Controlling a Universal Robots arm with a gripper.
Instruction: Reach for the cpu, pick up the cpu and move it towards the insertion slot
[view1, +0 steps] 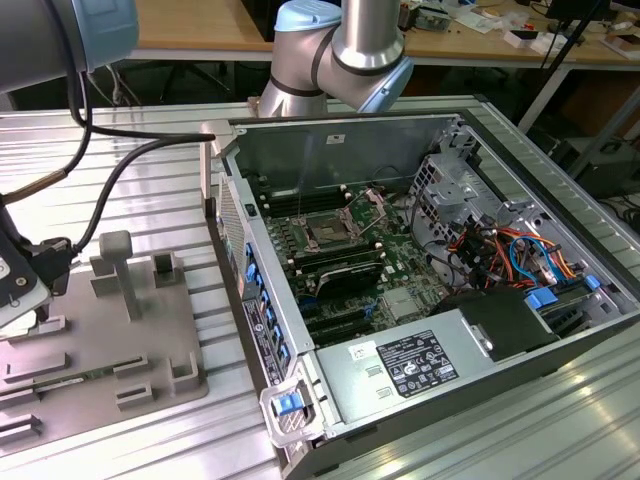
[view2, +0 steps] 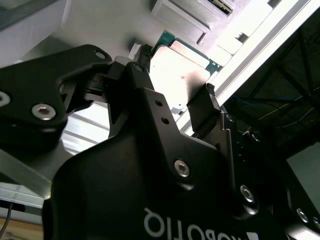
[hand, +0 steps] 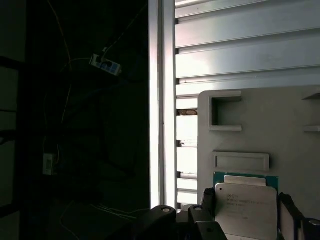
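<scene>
The cpu (hand: 246, 212), a flat silvery square with a thin green rim, lies against the grey fixture plate (hand: 290, 130) in both wrist views. My gripper (hand: 245, 200) straddles it, with one black finger (hand: 208, 199) against each opposite edge, so the jaws are shut on the cpu (view2: 182, 70). In the second wrist view my gripper (view2: 175, 77) shows the same hold from above. In the exterior view my gripper (view1: 25, 300) sits low over the plate's (view1: 100, 340) end at that view's far left. The insertion slot (view1: 328, 230), a square socket with its metal bracket raised, is inside the open computer case.
The open computer case (view1: 420, 250) fills the exterior view's right, with a power supply (view1: 420, 360), cables and a drive cage. The plate carries raised holders (view1: 120, 270). Cables (view1: 110, 170) hang from the arm. The table's edge and a dark drop beyond it (hand: 75, 125) lie beside the plate.
</scene>
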